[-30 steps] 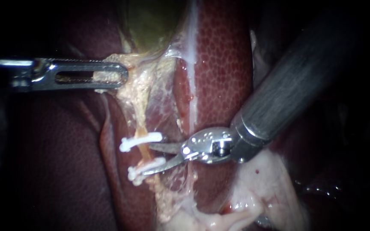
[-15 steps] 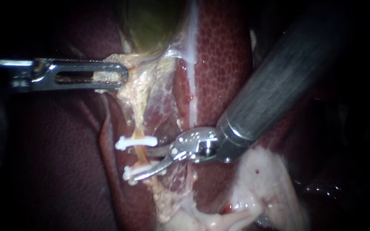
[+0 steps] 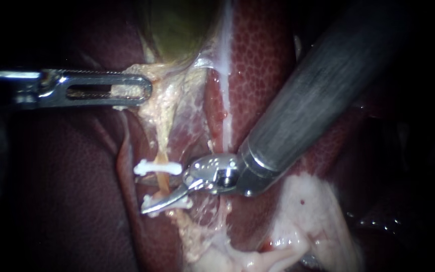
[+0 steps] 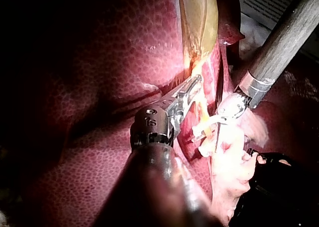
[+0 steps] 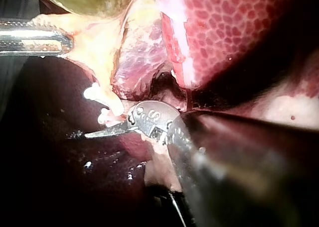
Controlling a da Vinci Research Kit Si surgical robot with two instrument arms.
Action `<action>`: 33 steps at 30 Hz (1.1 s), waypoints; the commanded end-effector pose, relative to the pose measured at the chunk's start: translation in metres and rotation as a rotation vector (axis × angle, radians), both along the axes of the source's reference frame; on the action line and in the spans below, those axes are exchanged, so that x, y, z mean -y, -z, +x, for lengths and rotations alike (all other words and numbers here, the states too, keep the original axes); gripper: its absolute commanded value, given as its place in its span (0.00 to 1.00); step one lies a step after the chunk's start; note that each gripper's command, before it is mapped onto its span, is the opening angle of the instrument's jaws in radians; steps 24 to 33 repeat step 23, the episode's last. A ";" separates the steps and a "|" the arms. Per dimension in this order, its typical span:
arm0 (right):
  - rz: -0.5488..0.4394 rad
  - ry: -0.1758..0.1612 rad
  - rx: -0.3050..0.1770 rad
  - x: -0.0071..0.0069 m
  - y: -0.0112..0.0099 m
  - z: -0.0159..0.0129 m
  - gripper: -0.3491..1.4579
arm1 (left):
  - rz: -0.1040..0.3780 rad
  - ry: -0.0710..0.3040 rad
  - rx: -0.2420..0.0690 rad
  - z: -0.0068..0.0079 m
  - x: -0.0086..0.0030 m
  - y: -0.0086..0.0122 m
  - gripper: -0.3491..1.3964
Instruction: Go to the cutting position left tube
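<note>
- From 2 o'clock, nearest you, your right instrument (image 3: pixel 149 194) comes in to just below centre, its blades spread apart.
- Between those blades, at about 7 o'clock from centre, stands the tube (image 3: pixel 163 182), running roughly 12 to 6; the upper blade lies behind it.
- Two white clips cross it: the upper clip (image 3: pixel 157 167) just above the blades, the lower clip (image 3: pixel 185 203) touching the lower blade.
- At 10 o'clock, your left instrument (image 3: pixel 144 90) pinches pale tissue (image 3: pixel 164 106).
- At 12 o'clock lies the gallbladder (image 3: pixel 177 25), with the liver (image 3: pixel 258 60) beside it at 1 o'clock.

Mottled red liver (image 3: pixel 258 60), greenish gallbladder (image 3: pixel 177 25) above, pale fatty tissue (image 3: pixel 308 216) lower right
</note>
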State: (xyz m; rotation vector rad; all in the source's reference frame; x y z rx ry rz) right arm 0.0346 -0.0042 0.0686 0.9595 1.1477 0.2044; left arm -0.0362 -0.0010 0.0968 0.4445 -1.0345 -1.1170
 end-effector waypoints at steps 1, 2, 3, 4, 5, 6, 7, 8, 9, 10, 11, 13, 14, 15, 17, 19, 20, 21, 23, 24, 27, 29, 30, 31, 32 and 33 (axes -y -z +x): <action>0.000 -0.003 0.003 0.0000 0.0000 0.0001 0.87 | 0.000 0.000 0.000 0.0000 0.0000 0.0000 0.00; 0.001 -0.005 0.001 -0.0001 0.0000 0.0002 0.87 | 0.000 0.000 0.000 0.0000 0.0000 0.0000 0.00; 0.006 -0.007 0.004 -0.0001 -0.0001 0.0004 0.87 | -0.001 0.002 -0.002 0.0000 0.0000 0.0000 0.00; 0.006 -0.007 0.004 -0.0001 -0.0001 0.0004 0.87 | -0.001 0.002 -0.002 0.0000 0.0000 0.0000 0.00; 0.007 -0.009 0.002 -0.0001 -0.0001 0.0005 0.87 | -0.001 0.002 -0.002 0.0000 0.0000 0.0000 0.00; 0.013 -0.011 0.003 -0.0001 -0.0001 0.0005 0.87 | -0.001 0.002 -0.002 0.0000 0.0000 0.0000 0.00; 0.014 -0.013 0.001 -0.0001 -0.0001 0.0005 0.87 | -0.001 0.002 -0.002 0.0000 0.0000 0.0000 0.00; 0.014 -0.013 0.001 -0.0001 -0.0001 0.0006 0.87 | -0.001 0.002 -0.002 0.0000 0.0000 0.0000 0.00; 0.014 -0.013 0.001 -0.0001 -0.0001 0.0006 0.87 | -0.001 0.002 -0.002 0.0000 0.0000 0.0000 0.00; 0.014 -0.013 0.001 -0.0001 -0.0001 0.0006 0.87 | -0.001 0.002 -0.002 0.0000 0.0000 0.0000 0.00; 0.014 -0.013 0.001 -0.0001 -0.0001 0.0006 0.87 | -0.001 0.003 -0.002 -0.0001 0.0000 0.0000 0.00; 0.014 -0.013 0.001 -0.0001 -0.0001 0.0006 0.87 | -0.001 0.003 -0.002 -0.0001 0.0000 0.0000 0.00; 0.014 -0.013 0.001 -0.0001 -0.0001 0.0006 0.87 | -0.001 0.003 -0.002 -0.0001 0.0000 0.0000 0.00; 0.014 -0.013 0.001 -0.0001 -0.0001 0.0006 0.87 | -0.001 0.003 -0.002 -0.0001 0.0000 0.0000 0.00; 0.014 -0.013 0.001 -0.0001 -0.0001 0.0005 0.87 | -0.001 0.003 -0.002 -0.0001 0.0000 0.0000 0.00; 0.014 -0.013 0.001 -0.0001 -0.0001 0.0005 0.87 | -0.001 0.003 -0.002 -0.0001 0.0001 0.0000 0.00; 0.019 -0.013 0.004 -0.0001 -0.0001 0.0005 0.87 | -0.001 0.003 -0.003 -0.0001 0.0001 0.0000 0.00; 0.019 -0.013 0.004 -0.0001 -0.0001 0.0005 0.87 | -0.001 0.003 -0.003 -0.0001 0.0001 0.0000 0.00; 0.019 -0.013 0.004 -0.0001 -0.0001 0.0004 0.87 | -0.001 0.003 -0.003 -0.0001 0.0001 0.0000 0.00; 0.019 -0.013 0.004 -0.0001 -0.0001 0.0004 0.87 | -0.001 0.003 -0.003 -0.0001 0.0001 0.0000 0.00; 0.019 -0.013 0.004 -0.0001 -0.0001 0.0004 0.87 | -0.001 0.003 -0.003 -0.0001 0.0001 0.0000 0.00; 0.019 -0.013 0.004 -0.0001 -0.0001 0.0004 0.87 | -0.001 0.003 -0.003 -0.0001 0.0001 0.0000 0.00; 0.019 -0.013 0.004 -0.0001 -0.0001 0.0004 0.87 | -0.001 0.003 -0.003 -0.0001 0.0001 0.0000 0.00; 0.019 -0.013 0.004 -0.0001 -0.0001 0.0004 0.87 | -0.001 0.003 -0.003 -0.0001 0.0001 0.0000 0.00; 0.019 -0.013 0.004 -0.0001 -0.0001 0.0004 0.87 | -0.001 0.003 -0.003 -0.0001 0.0001 0.0000 0.00; 0.019 -0.013 0.004 -0.0001 -0.0001 0.0004 0.87 | -0.001 0.003 -0.003 -0.0001 0.0001 0.0000 0.00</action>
